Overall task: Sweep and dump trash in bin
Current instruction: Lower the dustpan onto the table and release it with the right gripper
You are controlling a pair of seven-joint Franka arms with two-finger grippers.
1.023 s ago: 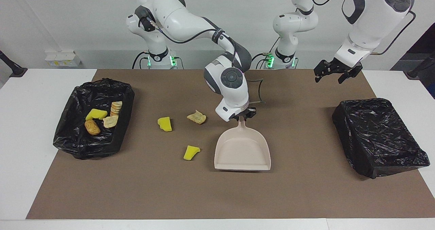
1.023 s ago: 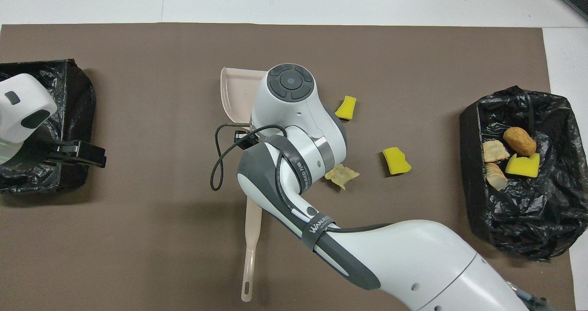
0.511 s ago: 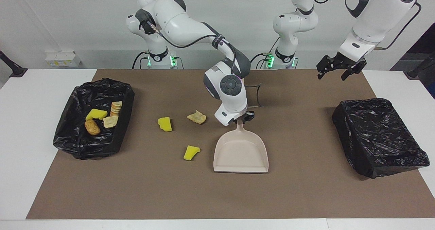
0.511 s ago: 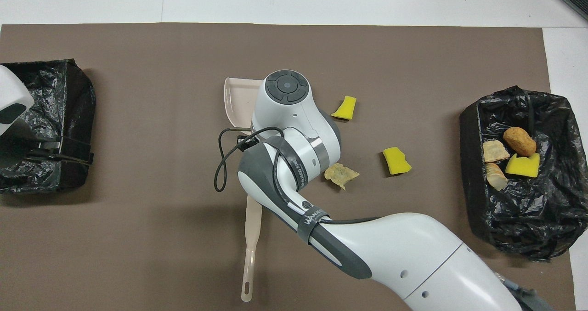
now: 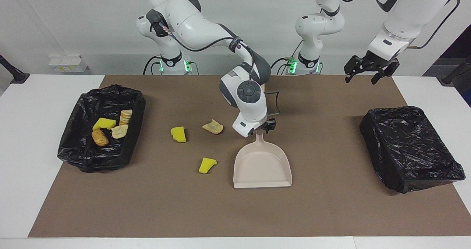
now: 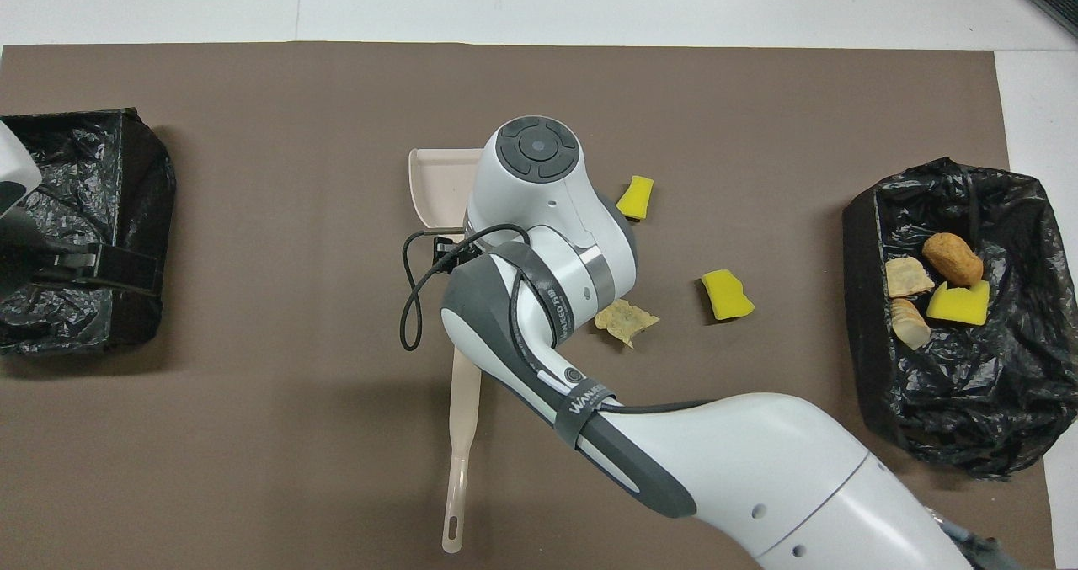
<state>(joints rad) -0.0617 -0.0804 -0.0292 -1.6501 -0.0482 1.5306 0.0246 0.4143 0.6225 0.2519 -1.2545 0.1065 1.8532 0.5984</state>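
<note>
A beige dustpan (image 5: 263,166) (image 6: 434,178) lies flat in the middle of the brown mat. My right gripper (image 5: 265,127) is low over its handle (image 5: 260,137), and the wrist hides the fingers. Loose trash lies beside the pan toward the right arm's end: two yellow wedges (image 5: 178,134) (image 5: 207,165) and a beige cracker piece (image 5: 212,127). The black-lined bin (image 5: 92,160) at that end holds a yellow wedge (image 5: 104,124), a brown nugget (image 5: 99,137) and cracker pieces (image 5: 125,117). My left gripper (image 5: 368,72) hangs open and empty, high at the left arm's end.
A second black-lined bin (image 5: 408,146) stands at the left arm's end of the mat. A long beige handle (image 6: 461,452) runs out from under the right arm toward the robots. A black cable (image 6: 408,300) loops off the right wrist.
The left gripper has risen. The right wrist has shifted slightly over the handle, and the dustpan's front has come down onto the mat.
</note>
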